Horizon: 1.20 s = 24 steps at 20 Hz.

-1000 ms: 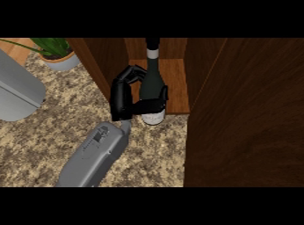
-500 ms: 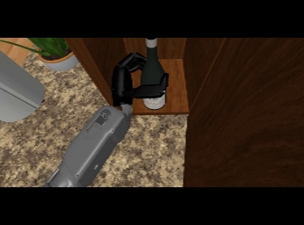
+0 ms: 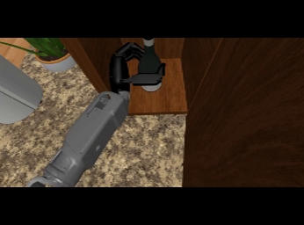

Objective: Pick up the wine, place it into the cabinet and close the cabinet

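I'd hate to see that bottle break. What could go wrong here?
The left hand is curled round the wine bottle, which stands inside the cabinet on the wooden shelf. Letting go unevenly or brushing it on the way out might tip it. The open cabinet door stands close beside the forearm.

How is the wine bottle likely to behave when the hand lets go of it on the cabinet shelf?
The wine bottle is tall and narrow, so it probably tips if nudged. It looks like dark glass: likely rigid, smooth and breakable. The hand curled round it should open gently.
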Each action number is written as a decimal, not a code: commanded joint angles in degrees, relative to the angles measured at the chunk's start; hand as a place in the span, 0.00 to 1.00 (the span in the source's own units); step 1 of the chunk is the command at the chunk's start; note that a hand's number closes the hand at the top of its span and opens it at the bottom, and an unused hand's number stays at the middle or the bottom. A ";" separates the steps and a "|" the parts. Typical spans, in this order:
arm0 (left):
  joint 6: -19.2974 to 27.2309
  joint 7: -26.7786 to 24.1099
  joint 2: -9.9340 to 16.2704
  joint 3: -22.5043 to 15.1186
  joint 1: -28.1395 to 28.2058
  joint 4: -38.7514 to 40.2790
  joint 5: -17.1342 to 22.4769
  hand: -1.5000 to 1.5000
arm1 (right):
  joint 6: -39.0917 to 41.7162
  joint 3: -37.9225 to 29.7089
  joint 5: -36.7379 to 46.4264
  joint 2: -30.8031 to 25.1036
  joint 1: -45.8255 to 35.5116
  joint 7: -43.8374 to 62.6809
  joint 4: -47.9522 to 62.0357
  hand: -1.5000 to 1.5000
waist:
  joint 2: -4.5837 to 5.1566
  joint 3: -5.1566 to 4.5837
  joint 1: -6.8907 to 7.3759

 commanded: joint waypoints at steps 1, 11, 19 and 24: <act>1.63 -4.01 -0.64 0.95 -2.36 3.79 -0.52 1.00 | -1.27 -1.06 -4.74 -0.24 -1.14 3.04 -4.04 0.00 | -0.01 -0.02 0.35; -0.44 -7.57 -0.66 6.84 -9.05 15.35 1.89 1.00 | 0.03 -0.48 -4.34 0.65 0.87 0.74 -4.49 0.00 | 0.29 -0.02 -0.53; -5.38 -9.81 -0.67 13.54 -10.38 18.78 7.42 1.00 | -0.11 0.50 -4.63 0.44 1.58 1.62 -5.70 0.00 | 0.42 -0.03 -1.20; -7.66 -12.47 0.50 13.76 -9.74 21.67 7.62 1.00 | 1.11 0.68 -3.30 0.29 1.02 -0.82 -3.06 0.00 | 0.59 -0.02 -0.97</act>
